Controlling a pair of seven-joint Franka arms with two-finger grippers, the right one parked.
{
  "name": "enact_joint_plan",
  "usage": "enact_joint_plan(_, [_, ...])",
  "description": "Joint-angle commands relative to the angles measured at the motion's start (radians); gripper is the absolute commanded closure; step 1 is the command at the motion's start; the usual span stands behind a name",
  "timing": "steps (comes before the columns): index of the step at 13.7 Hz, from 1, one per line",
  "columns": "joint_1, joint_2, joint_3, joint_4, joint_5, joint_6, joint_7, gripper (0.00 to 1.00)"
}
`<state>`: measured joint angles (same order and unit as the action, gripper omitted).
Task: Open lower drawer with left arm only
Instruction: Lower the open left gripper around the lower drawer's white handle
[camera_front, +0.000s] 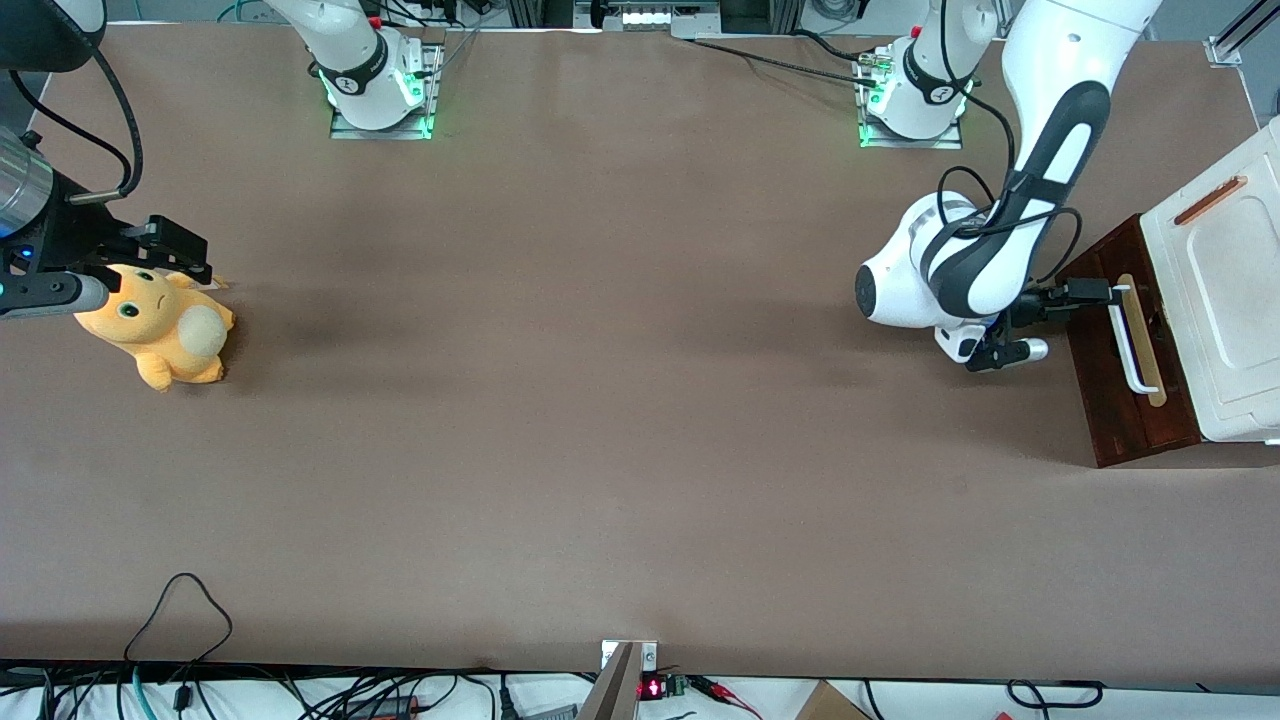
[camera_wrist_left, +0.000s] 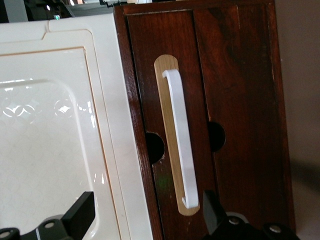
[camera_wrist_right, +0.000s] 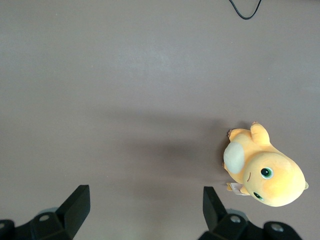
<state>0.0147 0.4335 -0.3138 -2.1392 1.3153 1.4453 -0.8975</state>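
Front view shows the large glossy white left arm (camera_front: 985, 270) with black joint sections reaching toward the working arm's end of the brown desk (camera_front: 600, 420), its small black hand (camera_front: 1092, 293) right at the dark brown wooden lower drawer (camera_front: 1125, 360). The hand sits at the end of the white loop handle (camera_front: 1128, 350) that is farther from the front camera, just beside the pale wood strip (camera_front: 1142, 340) the handle is mounted on. Above the drawer front rests the white boxy cabinet top (camera_front: 1225, 300).

Left wrist view looks straight along the hand: its two black fingers (camera_wrist_left: 80, 212) are spread wide apart, open and holding nothing, with the white loop handle (camera_wrist_left: 179, 145) lying between them, nearer to one finger, and not touched by either as far as can be seen. The dark brown drawer front (camera_wrist_left: 235, 90) fills the space ahead of the hand and looks flush with its frame.

Well apart from the hand, toward the parked arm's end of the desk, lies an orange plush toy (camera_front: 155, 325) with a cream belly.
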Motion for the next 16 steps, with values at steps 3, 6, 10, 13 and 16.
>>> enact_joint_plan(3, [-0.025, 0.013, 0.086, -0.027, 0.084, 0.052, -0.006, 0.06])
enact_joint_plan(6, [-0.101, 0.043, 0.156, -0.022, 0.085, 0.052, -0.053, 0.11])
enact_joint_plan(10, [-0.11, 0.109, 0.177, 0.011, 0.111, 0.046, -0.099, 0.11])
enact_joint_plan(13, [-0.104, 0.145, 0.183, 0.047, 0.12, 0.046, -0.11, 0.11])
enact_joint_plan(16, [-0.096, 0.171, 0.185, 0.09, 0.122, 0.047, -0.112, 0.12])
